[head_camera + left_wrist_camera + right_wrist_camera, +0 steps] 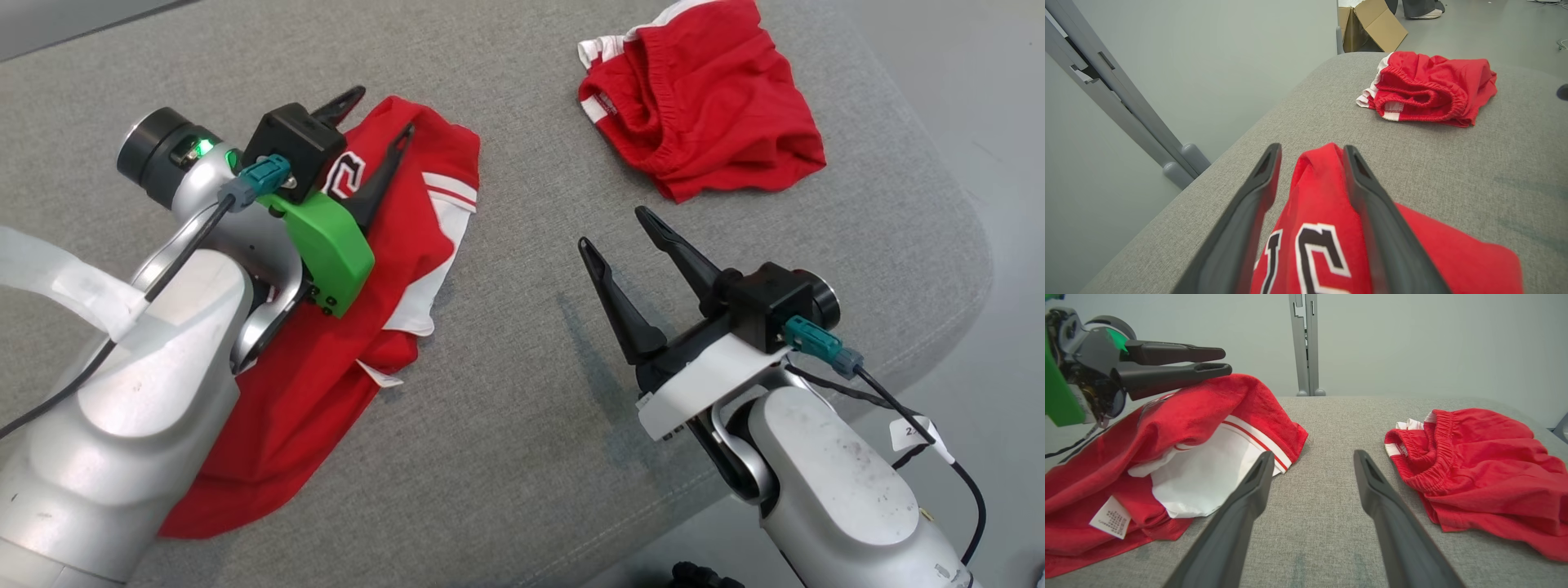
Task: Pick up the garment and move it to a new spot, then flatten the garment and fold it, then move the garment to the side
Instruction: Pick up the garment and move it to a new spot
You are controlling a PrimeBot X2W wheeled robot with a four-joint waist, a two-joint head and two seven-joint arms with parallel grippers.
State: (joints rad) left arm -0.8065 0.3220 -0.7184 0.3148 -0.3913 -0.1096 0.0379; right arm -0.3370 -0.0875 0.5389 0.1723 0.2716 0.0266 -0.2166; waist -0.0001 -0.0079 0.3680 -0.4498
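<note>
Red jersey (326, 392) lies crumpled at the left of the surface (506, 367), awaiting flattening.
The left end effector (384, 110) stands parted around a raised fold, not pinching it; the right end effector (612, 229) hangs wide open over the bare middle, with the shorts (710, 98) beyond. Best to take opposite hems and draw them apart evenly.

Matt red cloth garment (302, 425) on coarse grey woven table cover (531, 392)
</note>
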